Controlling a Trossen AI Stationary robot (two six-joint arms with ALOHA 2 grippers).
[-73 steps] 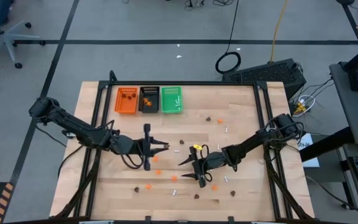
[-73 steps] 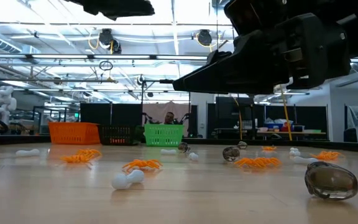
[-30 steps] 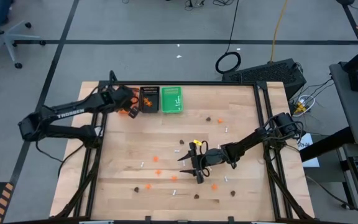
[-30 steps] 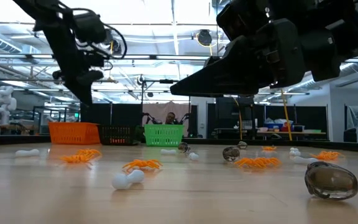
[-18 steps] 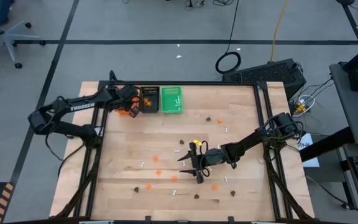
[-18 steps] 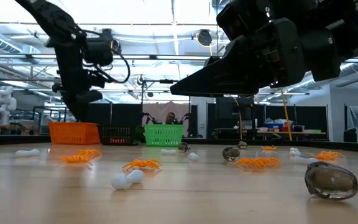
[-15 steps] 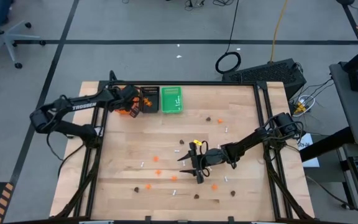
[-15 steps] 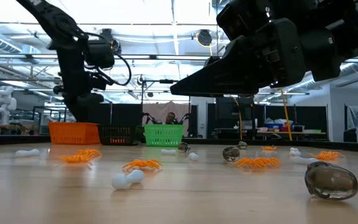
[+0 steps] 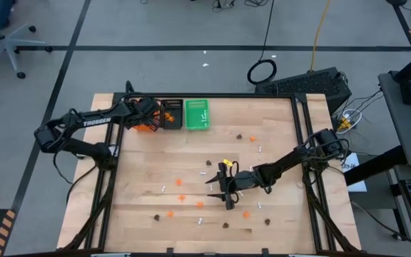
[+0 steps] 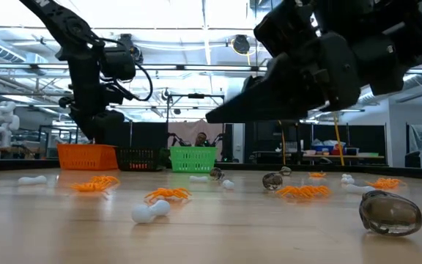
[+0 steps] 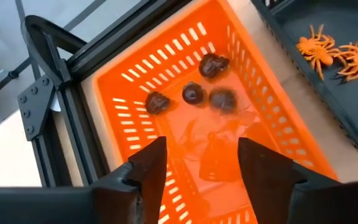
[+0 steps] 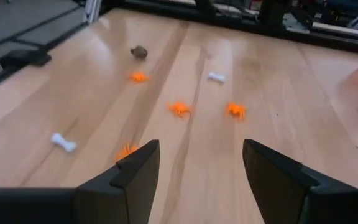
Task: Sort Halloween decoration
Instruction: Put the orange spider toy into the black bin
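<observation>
My left gripper (image 11: 201, 165) hangs open over the orange tray (image 11: 166, 56) at the table's far left, fingers slanting down, nothing between them. Several dark brown blobs (image 11: 193, 94) lie on the tray's floor. My right gripper (image 12: 201, 162) stands open above the middle of the table (image 9: 223, 189), touching nothing. Ahead of it, orange spiders (image 12: 179, 109), a white bone (image 12: 63, 142) and a brown blob (image 12: 139, 52) lie loose on the wood. More trinkets are scattered on the table, such as an orange one (image 9: 180, 198) and a brown one (image 9: 240, 135).
The black tray (image 9: 171, 114), holding orange spiders (image 11: 328, 50), and the green tray (image 9: 197, 114) stand in a row right of the orange one. A dark metal frame rail (image 11: 48, 81) runs close behind the orange tray. A clear blob (image 10: 390, 213) lies near the low camera.
My left gripper has sunk toward the orange tray and is still moving just above it. My right gripper has stayed in place and tipped its fingers slightly downward.
</observation>
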